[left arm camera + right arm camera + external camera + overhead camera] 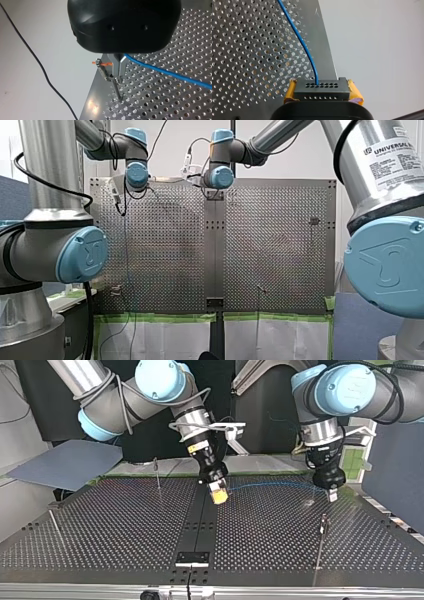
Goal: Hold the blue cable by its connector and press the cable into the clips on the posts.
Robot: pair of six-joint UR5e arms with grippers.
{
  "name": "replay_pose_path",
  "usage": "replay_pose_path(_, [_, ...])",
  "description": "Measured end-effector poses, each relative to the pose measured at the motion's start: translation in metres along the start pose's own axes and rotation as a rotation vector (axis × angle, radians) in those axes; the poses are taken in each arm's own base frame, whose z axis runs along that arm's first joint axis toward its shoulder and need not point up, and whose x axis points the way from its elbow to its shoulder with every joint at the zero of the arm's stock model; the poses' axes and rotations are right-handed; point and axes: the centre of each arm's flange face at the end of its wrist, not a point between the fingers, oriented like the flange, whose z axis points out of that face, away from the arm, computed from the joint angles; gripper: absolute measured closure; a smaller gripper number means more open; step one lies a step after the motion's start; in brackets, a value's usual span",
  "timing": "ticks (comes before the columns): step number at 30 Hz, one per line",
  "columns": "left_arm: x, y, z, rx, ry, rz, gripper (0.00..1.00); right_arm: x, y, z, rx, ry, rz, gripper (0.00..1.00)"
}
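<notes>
Top view: perforated table; right end effector clamps connector, left end effector pinches cable.

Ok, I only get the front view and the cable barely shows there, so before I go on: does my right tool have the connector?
Observer: Yes, the right wrist view shows the right tool shut on the black connector, yellow pads either side.
Operator: And the left tool?
Observer: In the left wrist view the left tool is shut on the cable, beside a clip on a post.
Operator: Cable in that clip?
Observer: None shows in it; the cable leaves the tool on the side away from the clip.
</notes>
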Motion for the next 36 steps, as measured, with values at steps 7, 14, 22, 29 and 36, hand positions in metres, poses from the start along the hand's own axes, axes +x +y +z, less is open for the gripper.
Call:
replay_pose_path(7, [-0.004, 0.001, 0.013, 0.007, 0.018, 0.007, 1.00, -0.006, -0.006, 0.011, 0.010, 0.000, 0.012, 1.00])
replay_pose_path(14, [0.008, 0.007, 0.031, -0.004, 0.040, 0.018, 1.00, 0.002, -0.009, 0.018, 0.017, 0.018, 0.019, 1.00])
replay_pose_path(22, [0.006, 0.015, 0.040, -0.017, 0.035, 0.020, 1.00, -0.006, -0.009, 0.023, 0.027, 0.009, 0.019, 1.00])
replay_pose_path(29, [-0.003, 0.015, 0.048, -0.004, 0.024, 0.016, 1.00, -0.018, -0.009, 0.030, 0.027, -0.005, 0.019, 1.00])
replay_pose_path(36, [-0.008, 0.018, 0.053, -0.001, 0.020, 0.016, 1.00, -0.009, -0.010, 0.038, 0.028, 0.005, 0.024, 1.00])
